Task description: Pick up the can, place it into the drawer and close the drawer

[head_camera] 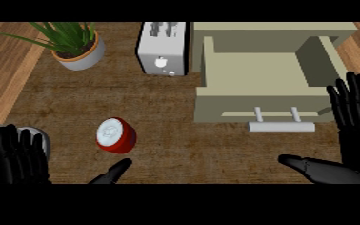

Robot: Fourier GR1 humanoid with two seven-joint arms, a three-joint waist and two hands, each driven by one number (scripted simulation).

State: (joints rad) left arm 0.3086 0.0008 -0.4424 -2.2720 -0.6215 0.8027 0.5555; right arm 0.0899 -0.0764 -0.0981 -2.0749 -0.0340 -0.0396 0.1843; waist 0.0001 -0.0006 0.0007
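A red can (116, 135) with a white top stands upright on the brown counter, left of centre. The beige drawer (264, 106) is pulled open at the right, its inside bare, with a pale bar handle (281, 126) on its front. My left hand (22, 159) rests open at the lower left, fingers up, its thumb (112, 173) pointing toward the can from just below it, apart from it. My right hand (345, 138) is open at the lower right, fingers up beside the drawer's right front corner, thumb (313, 167) stretched leftward below the handle.
A white toaster (163, 47) stands at the back, just left of the drawer. A potted green plant (74, 45) sits at the back left. A grey round object (38, 138) shows partly behind my left hand. Light wood edges the counter at the left.
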